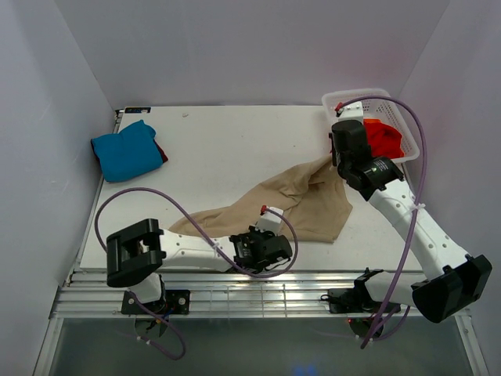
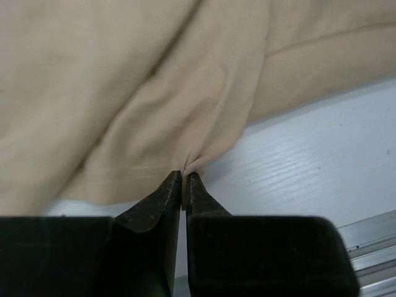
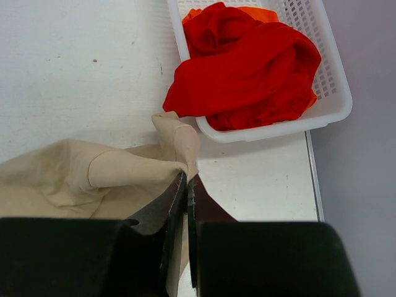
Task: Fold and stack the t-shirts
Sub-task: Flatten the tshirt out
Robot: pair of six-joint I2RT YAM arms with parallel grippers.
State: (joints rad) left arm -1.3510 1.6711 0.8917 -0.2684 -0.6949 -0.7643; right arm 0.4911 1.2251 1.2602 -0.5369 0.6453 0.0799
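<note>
**At the table's front: two pinches on one tan shirt**

Near the front edge of the table (image 1: pixel 235 133), my left gripper (image 2: pixel 184 175) is clenched on a small pucker of the tan t-shirt (image 2: pixel 154 74) at its hem. My right gripper (image 3: pixel 186 176) is clamped on a fold of the same shirt, just beside the white basket (image 3: pixel 272 131). The shirt lies crumpled on the table between them.

To do this well, I judge I should raise both pinches together and draw them apart evenly until the cloth spreads flat, keeping the right side off the basket rim so it does not snag. Each grip holds little cloth, so a sharp tug could slip it free.

The basket holds the bright red t-shirt (image 3: pixel 247 68), bunched up, with an orange patch (image 3: pixel 263 12) behind it. The teal t-shirt (image 1: pixel 125 150) sits folded at the far left, over the dark red t-shirt (image 1: pixel 161 150).
</note>
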